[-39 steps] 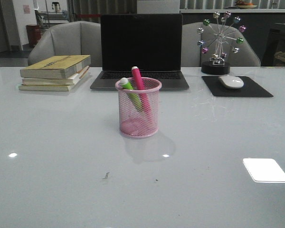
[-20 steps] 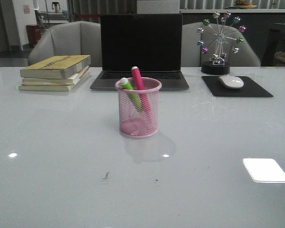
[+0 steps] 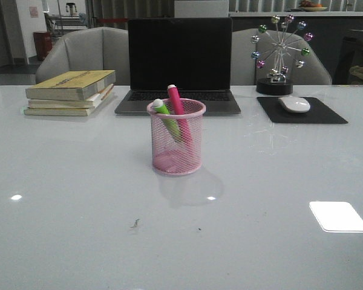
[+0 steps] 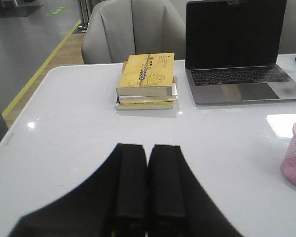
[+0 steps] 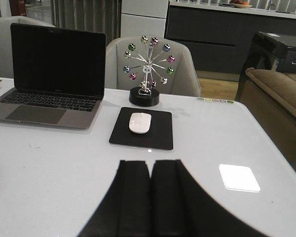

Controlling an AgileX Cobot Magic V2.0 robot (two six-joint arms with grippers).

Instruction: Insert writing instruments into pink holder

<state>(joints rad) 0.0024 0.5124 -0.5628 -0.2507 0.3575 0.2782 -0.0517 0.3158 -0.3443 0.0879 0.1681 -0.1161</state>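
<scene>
Pink holder: the pink holder (image 3: 176,137) is standing upright on the white table (image 3: 78,199), in the middle, just in front of the laptop (image 3: 180,63); its edge is also showing in the left wrist view (image 4: 294,160).
Markers: the green marker (image 3: 164,115) and the magenta marker (image 3: 176,106) are both sitting inside the holder, leaning, their capped ends poking above the rim, green to the left of magenta.
Left end effector: the left end effector (image 4: 147,185) is hanging over the left part of the table with its fingers pressed together and gripping nothing; the holder is lying well off to its right, apart from it.
Right end effector: the right end effector (image 5: 150,197) is likewise closed tight on nothing, hanging over the right part of the table, well apart from the holder.
Surroundings: a stack of books (image 3: 71,92) is lying to the left of the laptop; a mouse (image 3: 294,104) is resting on a black pad (image 3: 302,111) to the right, in front of a ferris-wheel ornament (image 3: 280,54).
</scene>
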